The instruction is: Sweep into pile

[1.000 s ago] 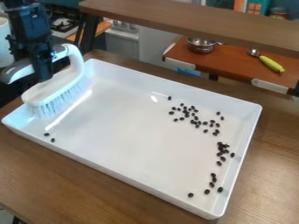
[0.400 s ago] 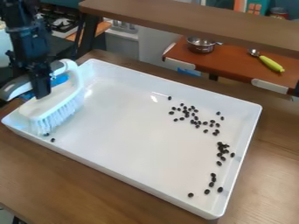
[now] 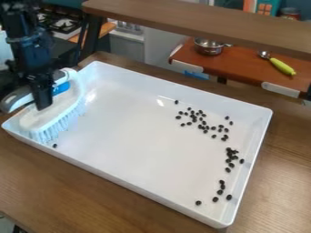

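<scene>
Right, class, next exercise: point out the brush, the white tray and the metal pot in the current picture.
Brush (image 3: pixel 62 103), camera view: on top of its white body.
White tray (image 3: pixel 130 132), camera view: on its bare floor.
Metal pot (image 3: pixel 208 50), camera view: on its outer side wall.

Counted: one white tray (image 3: pixel 146 193), one white brush (image 3: pixel 52 116), one black gripper (image 3: pixel 42 107). Dark beans (image 3: pixel 54 145) are entered as several dozen — an exact total is prevented where they bunch — with one found near the brush. Also listed: one metal pot (image 3: pixel 209 47), one green-handled utensil (image 3: pixel 282 66), one jar (image 3: pixel 290 13).
</scene>
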You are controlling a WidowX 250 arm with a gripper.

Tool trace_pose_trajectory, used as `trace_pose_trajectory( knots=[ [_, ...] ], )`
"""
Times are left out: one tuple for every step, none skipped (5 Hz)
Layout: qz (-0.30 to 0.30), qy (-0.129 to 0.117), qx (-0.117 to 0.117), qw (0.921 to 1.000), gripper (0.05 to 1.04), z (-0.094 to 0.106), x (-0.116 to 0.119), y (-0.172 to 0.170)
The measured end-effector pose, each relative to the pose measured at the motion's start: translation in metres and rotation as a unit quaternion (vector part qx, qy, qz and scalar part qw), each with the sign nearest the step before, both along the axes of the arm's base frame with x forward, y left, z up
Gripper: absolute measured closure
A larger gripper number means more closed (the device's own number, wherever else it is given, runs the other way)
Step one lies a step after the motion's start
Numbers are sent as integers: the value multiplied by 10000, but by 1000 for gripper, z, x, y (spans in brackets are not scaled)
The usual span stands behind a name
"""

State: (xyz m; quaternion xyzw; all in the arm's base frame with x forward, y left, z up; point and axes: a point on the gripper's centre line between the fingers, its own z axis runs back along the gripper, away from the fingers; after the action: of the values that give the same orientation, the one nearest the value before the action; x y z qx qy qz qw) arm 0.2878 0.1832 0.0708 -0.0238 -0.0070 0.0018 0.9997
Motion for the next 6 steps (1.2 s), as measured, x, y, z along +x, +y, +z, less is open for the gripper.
trace_pose_trajectory(
  knots=[
    [0,11,47,10000,592,-2,0,-10],
    [65,129,-17,9999,592,-2,-1,-27],
    [178,314,-195,9992,592,-2,4,-57],
    [345,428,-357,9979,592,-2,11,-86],
    [421,489,-451,9969,592,-3,14,-119],
    [420,488,-527,9965,592,-3,16,-160]
  ],
)
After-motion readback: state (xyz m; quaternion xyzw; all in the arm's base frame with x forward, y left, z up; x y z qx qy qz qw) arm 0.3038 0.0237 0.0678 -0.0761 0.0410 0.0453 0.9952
